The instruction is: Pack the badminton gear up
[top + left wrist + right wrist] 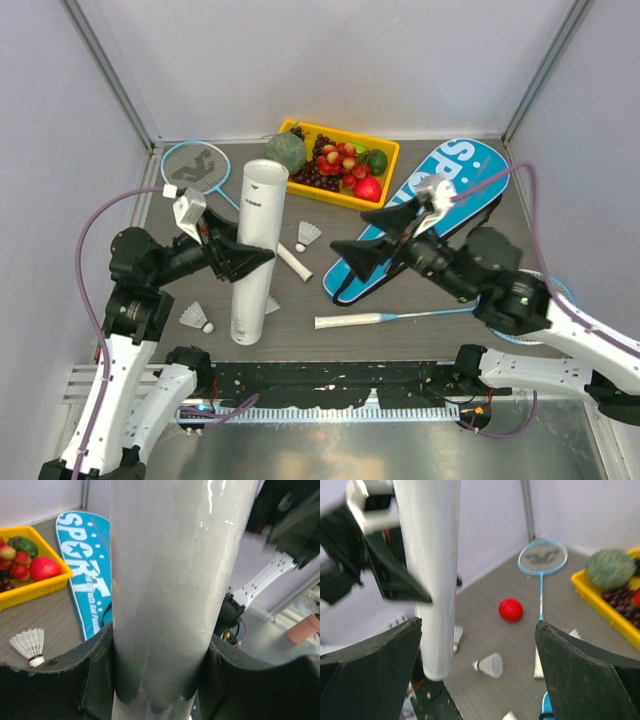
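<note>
- The left end effector is clamped on the white tube, one finger on each side of its middle. It holds the tube roughly upright, toward the near-left part of the tabletop.
- We cannot tell whether the tube's lower end touches the tabletop.
- The right end effector hangs with its fingers wide apart and nothing between them. It is above the near end of the blue "SPORT" bag, which lies flat toward the far-right corner.
- One light-blue racket lies in the far-left corner. The second racket lies along the near edge, its head under the right arm.
- One shuttlecock lies mid-tabletop near the tube, a second shuttlecock toward the near-left corner, and a third shuttlecock just beside the tube's lower part.
- The red ball sits near the far-left racket's shaft.
- The yellow tray of fruit stands at the far edge.
</note>
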Controlling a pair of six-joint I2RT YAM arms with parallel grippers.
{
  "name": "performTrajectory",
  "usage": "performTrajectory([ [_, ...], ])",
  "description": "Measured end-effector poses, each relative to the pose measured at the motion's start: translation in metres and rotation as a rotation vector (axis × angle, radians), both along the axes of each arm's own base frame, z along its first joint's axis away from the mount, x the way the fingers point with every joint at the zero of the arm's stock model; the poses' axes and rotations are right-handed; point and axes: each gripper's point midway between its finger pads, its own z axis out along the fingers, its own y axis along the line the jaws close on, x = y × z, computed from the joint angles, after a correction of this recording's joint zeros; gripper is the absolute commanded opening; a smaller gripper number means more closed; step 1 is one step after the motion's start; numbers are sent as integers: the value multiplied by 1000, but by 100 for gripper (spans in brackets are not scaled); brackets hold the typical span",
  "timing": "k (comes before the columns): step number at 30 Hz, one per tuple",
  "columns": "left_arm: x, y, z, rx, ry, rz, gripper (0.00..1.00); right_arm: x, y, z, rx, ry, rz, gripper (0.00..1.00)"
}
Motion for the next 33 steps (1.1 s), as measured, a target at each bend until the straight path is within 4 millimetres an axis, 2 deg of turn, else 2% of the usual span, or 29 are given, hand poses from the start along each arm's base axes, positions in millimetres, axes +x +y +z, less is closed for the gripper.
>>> performTrajectory([
  [2,-5,0,-11,36,-4,2,47,1,-20,39,31,-36,-49,100],
  [4,-14,-3,-23,77,3,-18,48,-1,-39,78,69,-83,-88,93],
  [8,-25,-10,-60,195,72,-55,49,-7,-62,128,94,-135,-116,75],
  [10,-27,-11,-75,263,94,-52,49,-11,-63,148,100,-148,-97,68],
  [11,-28,-11,-82,295,99,-50,49,-12,-61,153,98,-151,-84,63],
  [13,-26,-11,-90,345,100,-34,48,-14,-47,155,64,-143,-41,59],
  [16,-21,-9,-93,399,66,3,48,-7,-19,138,-21,-104,7,56],
  [19,-14,1,-97,466,-5,56,50,2,8,101,-130,-38,57,55],
  [21,-13,6,-98,493,-35,74,50,10,25,68,-202,28,100,54],
  [24,-9,12,-102,545,-83,96,50,20,31,21,-264,140,147,54],
  [26,-7,15,-105,581,-111,106,49,27,29,-1,-276,211,164,54],
  [29,-5,16,-110,617,-127,107,49,31,27,-13,-266,269,195,55],
  [33,0,14,-117,654,-126,105,49,25,35,-3,-223,261,275,56],
])
